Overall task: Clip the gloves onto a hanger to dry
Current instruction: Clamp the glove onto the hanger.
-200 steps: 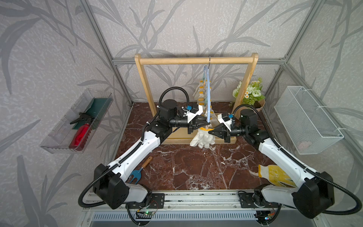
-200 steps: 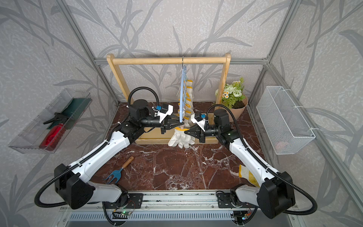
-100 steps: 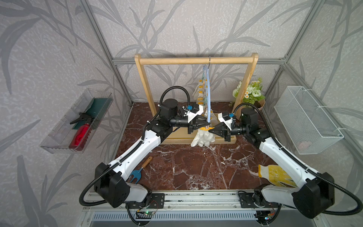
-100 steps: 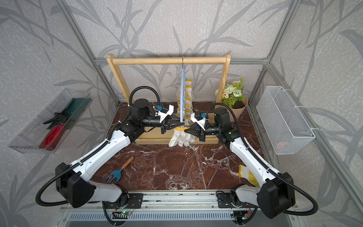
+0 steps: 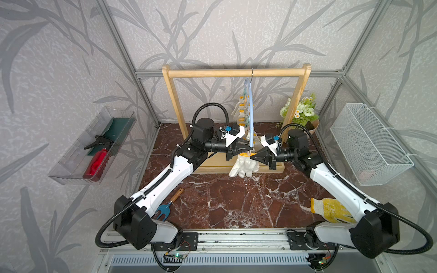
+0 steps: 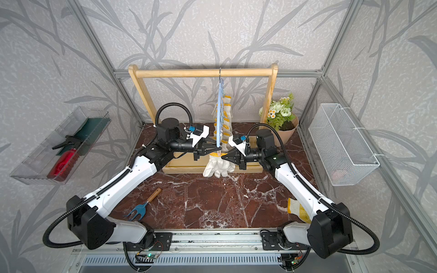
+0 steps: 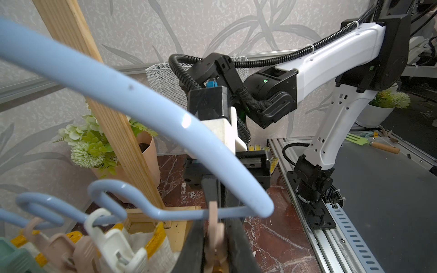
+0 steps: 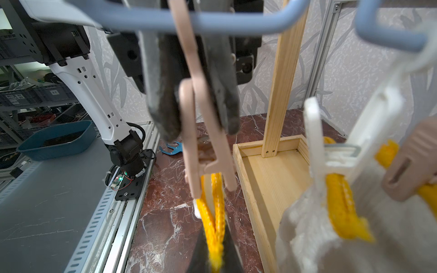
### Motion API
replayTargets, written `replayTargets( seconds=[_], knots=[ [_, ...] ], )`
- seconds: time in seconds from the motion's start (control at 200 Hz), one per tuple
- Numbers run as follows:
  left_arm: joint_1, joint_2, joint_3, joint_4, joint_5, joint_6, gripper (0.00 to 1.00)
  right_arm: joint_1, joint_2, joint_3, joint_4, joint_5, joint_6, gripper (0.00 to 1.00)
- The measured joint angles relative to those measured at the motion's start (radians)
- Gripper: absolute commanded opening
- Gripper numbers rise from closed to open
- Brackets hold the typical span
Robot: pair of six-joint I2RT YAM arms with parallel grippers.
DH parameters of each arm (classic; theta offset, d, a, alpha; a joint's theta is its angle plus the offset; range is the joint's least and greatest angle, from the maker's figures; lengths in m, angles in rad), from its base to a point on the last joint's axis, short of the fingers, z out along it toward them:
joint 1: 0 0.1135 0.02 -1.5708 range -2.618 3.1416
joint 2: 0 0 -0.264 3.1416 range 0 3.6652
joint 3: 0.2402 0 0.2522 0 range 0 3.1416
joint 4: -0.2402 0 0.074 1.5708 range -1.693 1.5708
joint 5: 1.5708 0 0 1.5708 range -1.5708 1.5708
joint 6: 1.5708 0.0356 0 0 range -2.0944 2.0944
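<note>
Both arms meet under the wooden rack at the far middle, where a blue hanger hangs from the bar. The left claw is pinched on a pale pink clip at the hanger's near end, and the clip's lower prongs stand spread. The right claw is clamped tight on the yellow cuff of a white glove, cuff up between those prongs, fingers dangling down. More gloves hang clipped farther along the hanger
</note>
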Motion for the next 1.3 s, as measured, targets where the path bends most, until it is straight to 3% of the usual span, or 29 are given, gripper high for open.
replayTargets(
  seconds=[1.05,1.185,1.3],
  knots=[
    [0.001,0.013,0.002,-0.011,0.005,0.008,0.0,0.0,-0.029,0.019,0.025,0.04,0.014,0.0],
    [0.001,0.013,0.002,-0.004,0.0,0.008,0.27,0.0,-0.029,0.019,0.031,0.041,0.026,0.0],
    [0.001,0.011,-0.005,0.017,-0.017,0.004,0.38,0.0,-0.033,0.019,0.034,0.05,0.031,0.02]
  ],
)
